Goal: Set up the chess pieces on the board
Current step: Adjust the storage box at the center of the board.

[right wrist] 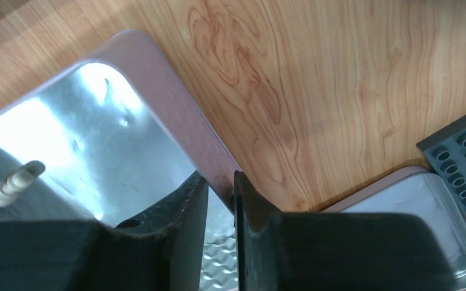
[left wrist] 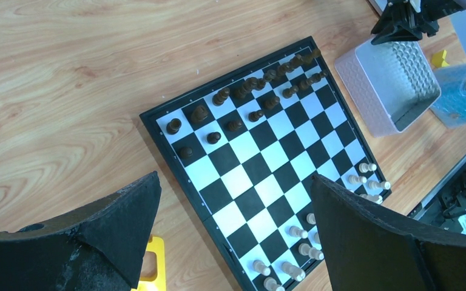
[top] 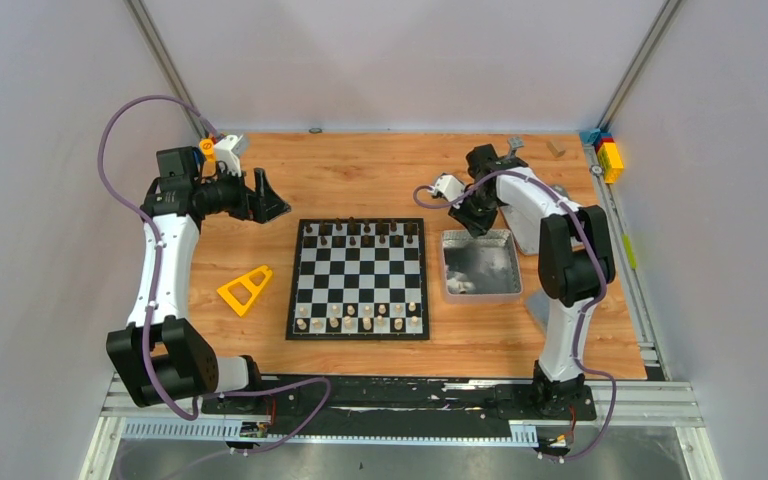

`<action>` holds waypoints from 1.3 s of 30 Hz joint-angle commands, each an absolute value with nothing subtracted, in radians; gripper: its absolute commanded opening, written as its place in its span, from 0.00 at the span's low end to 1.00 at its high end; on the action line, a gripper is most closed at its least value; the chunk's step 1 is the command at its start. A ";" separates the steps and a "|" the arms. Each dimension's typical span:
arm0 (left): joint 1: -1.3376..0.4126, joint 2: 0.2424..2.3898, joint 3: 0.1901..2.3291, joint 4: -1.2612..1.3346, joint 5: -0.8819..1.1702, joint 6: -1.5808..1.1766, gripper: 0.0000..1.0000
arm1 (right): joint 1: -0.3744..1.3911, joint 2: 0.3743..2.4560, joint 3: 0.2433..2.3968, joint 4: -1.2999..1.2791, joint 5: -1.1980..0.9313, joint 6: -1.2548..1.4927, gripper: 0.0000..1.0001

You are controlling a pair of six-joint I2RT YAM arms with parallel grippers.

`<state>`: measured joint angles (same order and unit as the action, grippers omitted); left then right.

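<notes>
Chess pieces (top: 358, 318) line both board (top: 360, 275) ends at frame centre; one pale piece (right wrist: 13, 182) lies in the metal tin (right wrist: 176, 115), likely light, slippery, best pinched at its waist. Right gripper (right wrist: 219, 180) is closing on the tin's wall; left gripper (left wrist: 235, 177) gapes empty

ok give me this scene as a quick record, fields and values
black and white checked chessboard: table centre
dark brown chess pieces: board's far two rows
pale cream chess pieces: board's near two rows
rectangular silver metal tin: right of board, one pale piece lying inside
left pincer: open, off board's far left corner
right pincer: closing on tin's far rim
</notes>
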<state>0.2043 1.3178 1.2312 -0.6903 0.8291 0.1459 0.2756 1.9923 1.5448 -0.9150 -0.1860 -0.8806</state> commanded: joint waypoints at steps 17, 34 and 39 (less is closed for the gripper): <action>0.202 1.279 1.247 -0.669 0.870 0.150 1.00 | 0.166 1.800 1.332 -0.942 -0.065 -0.639 0.01; 0.202 1.282 1.239 -0.666 0.885 0.139 1.00 | 0.054 1.727 1.276 -0.976 -0.051 -0.255 0.02; 0.202 1.282 1.229 -0.661 0.885 0.146 1.00 | 0.052 1.724 1.237 -0.943 -0.039 -0.212 0.10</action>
